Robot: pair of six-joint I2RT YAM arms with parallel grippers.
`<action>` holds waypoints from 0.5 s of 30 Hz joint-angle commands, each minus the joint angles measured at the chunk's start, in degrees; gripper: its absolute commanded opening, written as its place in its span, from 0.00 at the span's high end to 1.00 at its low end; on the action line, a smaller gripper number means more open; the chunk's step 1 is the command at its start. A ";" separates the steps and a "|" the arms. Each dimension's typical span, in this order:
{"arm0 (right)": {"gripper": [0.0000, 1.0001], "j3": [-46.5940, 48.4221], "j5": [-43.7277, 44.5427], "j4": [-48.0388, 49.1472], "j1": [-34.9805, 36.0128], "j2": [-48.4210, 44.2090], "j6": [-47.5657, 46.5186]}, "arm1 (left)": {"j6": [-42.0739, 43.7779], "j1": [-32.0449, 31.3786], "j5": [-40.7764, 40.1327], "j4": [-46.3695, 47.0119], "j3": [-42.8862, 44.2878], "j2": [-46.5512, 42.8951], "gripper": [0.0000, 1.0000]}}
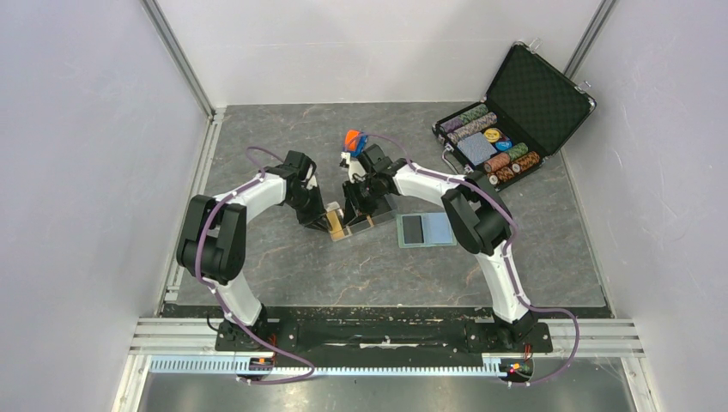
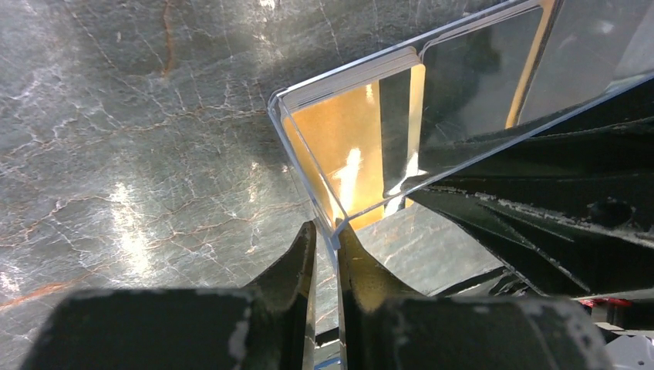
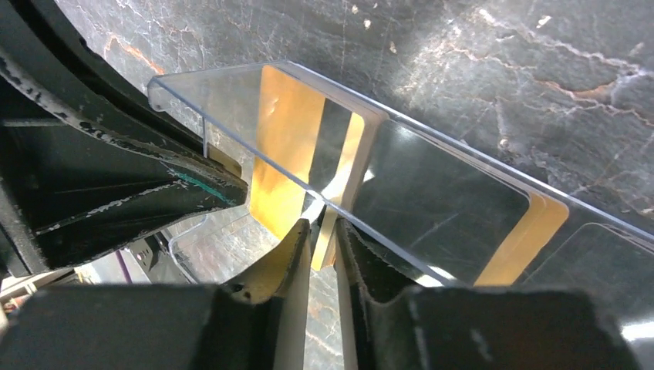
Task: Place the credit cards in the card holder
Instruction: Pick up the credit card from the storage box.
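Gripping a clear plastic tray [image 2: 302,158] from opposite sides, two robot arms meet near the middle of a grey marbled table [image 1: 283,266]. The tray holds the credit cards [image 2: 351,146], a stack standing on edge with orange-gold faces showing.

The left gripper [image 2: 325,231] has its fingers pressed together on the thin end wall of the tray. The right gripper [image 3: 322,227] is also pinched together on a thin edge. This looks like an orange-gold card [image 3: 289,146] with a black stripe, though the tray wall may be caught with it.

The card holder [image 1: 438,230] lies open and flat just beside the tray, on the right arm's side, pale blue inside. A dark rectangle [image 1: 414,229] fills one of its pockets and is probably a black card already in place. If so, the task has begun, but most cards are left in the tray and nothing is on its way to the holder.

Only the top view shows the holder, an orange-and-blue toy car [image 1: 354,140] just behind the tray, and an open chip case [image 1: 524,103] well apart from the tray, behind it on the right arm's side. It is too distant to show what each pincer clamps. Only the wrist views show the pinches and card faces, and neither shows the holder.
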 commanded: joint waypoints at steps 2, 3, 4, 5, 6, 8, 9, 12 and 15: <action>0.90 0.33 -2.49 1.04 0.42 1.27 3.25 | -2.26 -2.32 3.11 3.69 -0.10 1.13 0.98; 0.94 0.37 -2.79 1.09 0.44 0.99 3.52 | -2.29 -2.42 3.05 3.73 -0.22 1.14 0.98; 0.98 0.28 -2.96 1.15 0.42 0.57 3.73 | -2.33 -2.55 2.89 3.69 -0.31 1.05 0.98; 1.00 0.12 -3.14 1.15 0.42 0.12 3.85 | -2.42 -2.67 2.82 3.81 -0.47 1.02 0.98; 1.00 -0.04 -3.32 1.20 0.43 -0.36 3.99 | -2.50 -2.68 2.80 3.88 -0.69 0.89 0.98; 1.00 -0.41 -3.42 1.40 0.40 -1.66 4.29 | -2.68 -2.77 2.65 4.21 -1.07 0.78 0.98; 1.00 -0.57 -3.38 1.48 0.41 -2.30 4.44 | -2.73 -2.73 2.52 4.24 -1.19 0.74 0.98; 1.00 -0.50 -2.07 0.98 0.42 -4.07 4.43 | -2.81 -2.78 1.97 4.13 -1.33 0.52 0.98; 1.00 -0.28 -1.18 0.25 0.38 -5.36 4.41 | -2.81 -2.83 1.81 4.02 -1.20 0.74 0.98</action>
